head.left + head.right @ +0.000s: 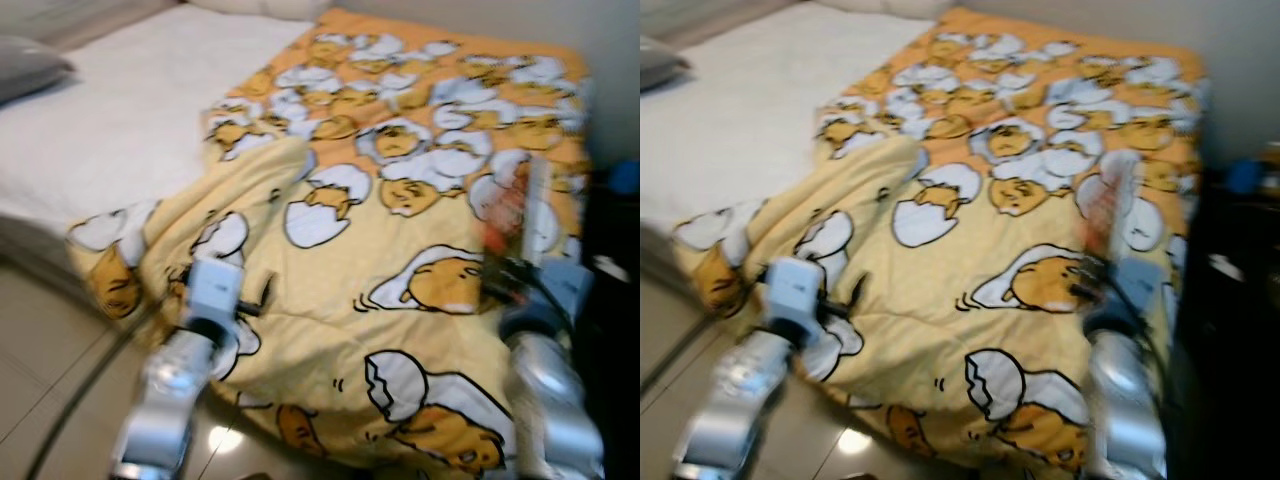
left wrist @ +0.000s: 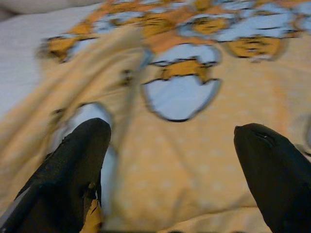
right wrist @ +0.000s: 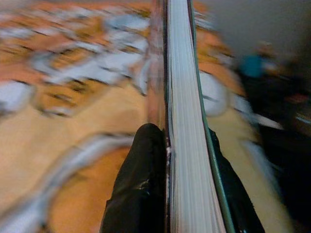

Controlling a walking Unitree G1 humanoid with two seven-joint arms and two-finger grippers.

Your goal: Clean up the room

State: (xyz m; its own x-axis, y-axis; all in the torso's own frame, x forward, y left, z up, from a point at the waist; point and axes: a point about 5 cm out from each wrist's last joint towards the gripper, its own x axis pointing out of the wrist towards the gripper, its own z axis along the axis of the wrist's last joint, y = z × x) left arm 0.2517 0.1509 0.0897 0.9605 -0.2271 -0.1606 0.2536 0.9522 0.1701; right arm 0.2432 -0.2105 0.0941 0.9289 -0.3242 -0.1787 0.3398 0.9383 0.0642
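**Inspector A:** Right end effector (image 3: pixel 172 145) — condition?

**Inspector B:** Closed on a book (image 3: pixel 182 97). In the right wrist view one black finger (image 3: pixel 141 179) presses each cover, with the white page edges running upright between them. In the head views the book stands up from the end effector over the right side of the bed, its cover blurred red and white.

**Inspector A:** Left end effector (image 2: pixel 170 145)?

**Inspector B:** Spread wide and holding nothing. Its two fingers (image 2: pixel 73 165) stand well apart in the left wrist view, with the blanket (image 1: pixel 400 220) in the gap between them. The head views place it at the bunched near-left edge of the blanket, close to the fabric; contact cannot be judged through the blur.

**Inspector A:** Surroundings?

**Inspector B:** The blanket is yellow-orange, printed with egg-yolk cartoon figures in broken shells — it covers the right half of the bed and hangs off the near edge toward the tiled floor (image 1: pixel 60 380). A fold lies rumpled at its left side. The white sheet (image 1: pixel 120 120) is bare on the left half, with a grey pillow (image 1: pixel 25 65) at the far left. A dark piece of furniture (image 1: pixel 1230 330) stands just beside the bed on the right; the small items on it are too blurred to identify.
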